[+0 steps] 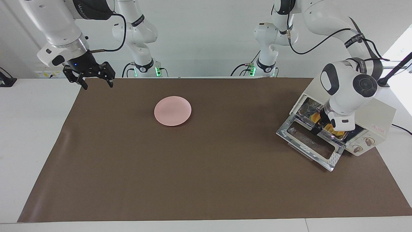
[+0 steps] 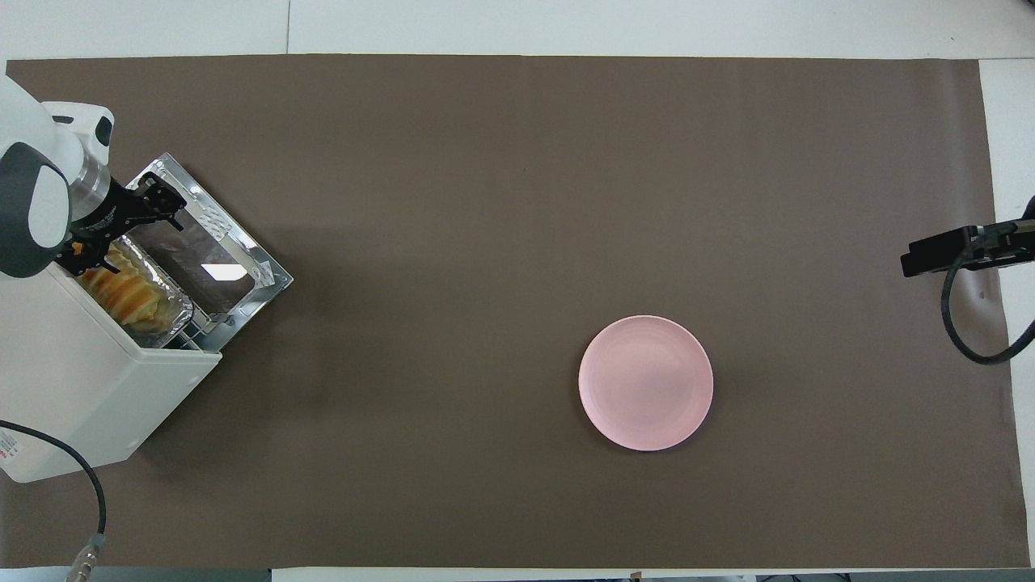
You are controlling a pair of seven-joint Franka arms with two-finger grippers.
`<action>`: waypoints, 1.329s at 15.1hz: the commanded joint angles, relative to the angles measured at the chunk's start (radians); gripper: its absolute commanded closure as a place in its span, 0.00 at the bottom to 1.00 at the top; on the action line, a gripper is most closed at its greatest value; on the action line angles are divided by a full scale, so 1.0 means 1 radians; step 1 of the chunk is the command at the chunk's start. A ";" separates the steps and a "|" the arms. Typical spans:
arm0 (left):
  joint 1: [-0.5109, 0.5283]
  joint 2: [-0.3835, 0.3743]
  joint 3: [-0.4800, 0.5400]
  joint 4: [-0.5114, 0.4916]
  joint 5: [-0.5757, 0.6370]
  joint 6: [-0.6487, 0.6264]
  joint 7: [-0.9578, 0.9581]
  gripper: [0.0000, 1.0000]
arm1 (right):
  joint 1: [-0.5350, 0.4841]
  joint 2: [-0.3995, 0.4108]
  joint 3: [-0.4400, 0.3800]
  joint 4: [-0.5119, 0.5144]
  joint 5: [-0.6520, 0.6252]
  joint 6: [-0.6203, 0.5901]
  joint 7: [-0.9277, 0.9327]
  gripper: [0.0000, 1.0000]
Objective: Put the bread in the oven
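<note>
We see the bread [image 2: 121, 293] in a foil tray [image 2: 174, 311] inside the oven [image 2: 89, 388], door [image 1: 310, 145] down. Left gripper [image 1: 322, 129] at the oven mouth; fingers open. Right gripper [image 1: 96, 80] waits over the mat [image 1: 206, 167] edge, fingers apart. Plate [image 1: 173, 110] mid-mat.

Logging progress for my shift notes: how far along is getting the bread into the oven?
Mostly done: the bread lies in a foil tray at the oven mouth, and the pink plate is bare. In hand: the left tool is at the tray over the open door. Left: withdrawing. The right tool waits, open.
</note>
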 commanded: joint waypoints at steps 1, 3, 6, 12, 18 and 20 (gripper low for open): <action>-0.013 -0.018 0.004 0.035 0.023 0.013 0.063 0.00 | -0.015 -0.007 0.011 -0.001 -0.010 -0.018 -0.018 0.00; -0.016 -0.029 -0.008 0.084 0.015 -0.016 0.120 0.00 | -0.017 -0.007 0.013 -0.001 -0.009 -0.018 -0.018 0.00; -0.024 -0.047 -0.034 0.173 0.003 -0.143 0.151 0.00 | -0.017 -0.007 0.011 -0.001 -0.010 -0.018 -0.018 0.00; -0.004 -0.199 -0.044 0.166 -0.006 -0.320 0.436 0.00 | -0.017 -0.007 0.013 0.000 -0.009 -0.018 -0.018 0.00; 0.038 -0.323 -0.079 0.112 -0.005 -0.427 0.504 0.00 | -0.017 -0.007 0.013 0.000 -0.010 -0.018 -0.018 0.00; 0.107 -0.322 -0.135 0.112 -0.008 -0.415 0.513 0.00 | -0.017 -0.007 0.011 -0.001 -0.009 -0.018 -0.018 0.00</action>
